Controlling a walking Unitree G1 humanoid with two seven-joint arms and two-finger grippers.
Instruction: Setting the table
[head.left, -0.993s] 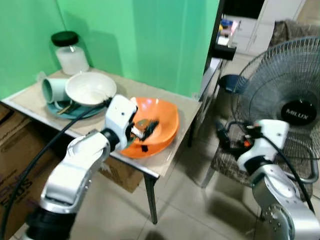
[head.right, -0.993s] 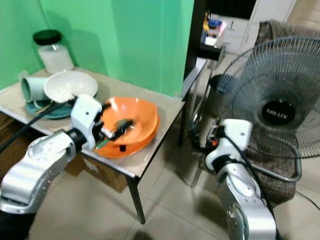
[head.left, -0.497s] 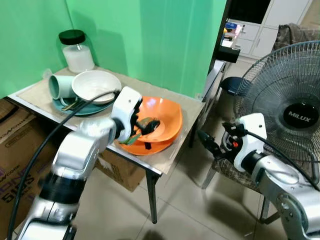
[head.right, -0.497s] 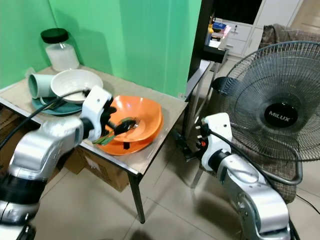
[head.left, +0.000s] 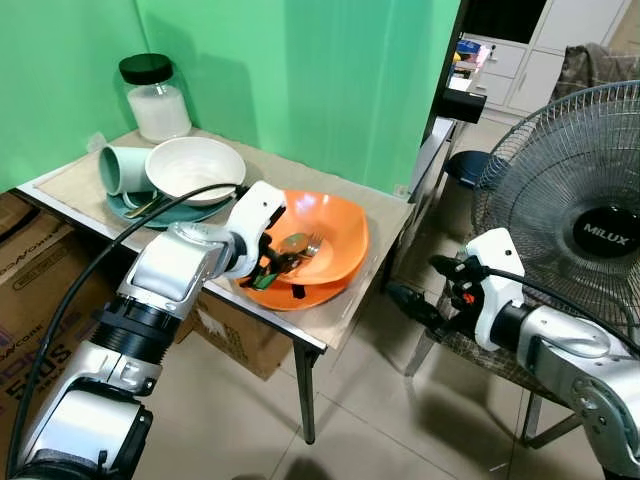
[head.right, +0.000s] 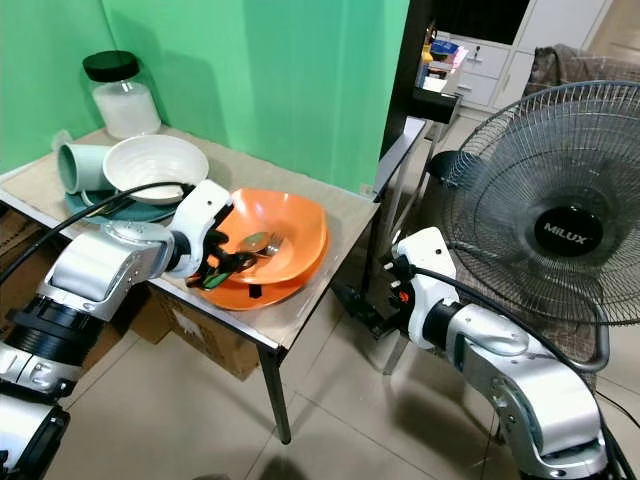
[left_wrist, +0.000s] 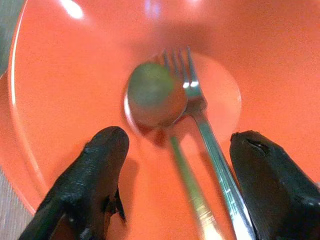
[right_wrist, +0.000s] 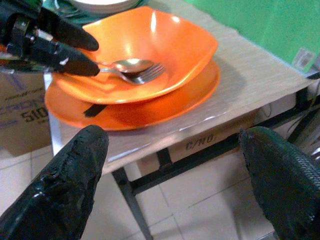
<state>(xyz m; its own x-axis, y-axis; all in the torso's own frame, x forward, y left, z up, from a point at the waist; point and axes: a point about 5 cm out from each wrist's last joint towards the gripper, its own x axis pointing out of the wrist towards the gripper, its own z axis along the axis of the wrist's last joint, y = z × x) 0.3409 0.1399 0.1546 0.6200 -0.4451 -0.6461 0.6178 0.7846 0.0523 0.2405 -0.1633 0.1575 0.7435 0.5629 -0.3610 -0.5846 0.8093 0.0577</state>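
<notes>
Reaching into the orange bowl (head.left: 325, 232), the left claw (head.left: 283, 262) has its black fingers (left_wrist: 95, 175) spread apart on either side of the cutlery handles, closed on nothing as far as the wrist view shows. A spoon (left_wrist: 152, 95) and a fork (left_wrist: 192, 97) lie side by side inside that bowl, heads toward its middle, handles running back between the fingers. The bowl sits on an orange plate (right_wrist: 145, 115) at the near corner of the worktop (head.left: 390, 215). Further along the worktop, against the green wall (head.left: 300, 70), stands a white bowl (head.left: 195, 168) on a teal plate (head.left: 130, 210), a pale green cup (head.left: 122, 170) lying on its side just beside it, and a black-lidded jar (head.left: 155, 95) behind. Over on the other side, the right claw (head.left: 430, 288) hangs off the worktop's edge, above the tiled floor (head.left: 350, 420), fingers wide apart and empty. A standing fan (head.left: 590, 200) is behind the right arm.
</notes>
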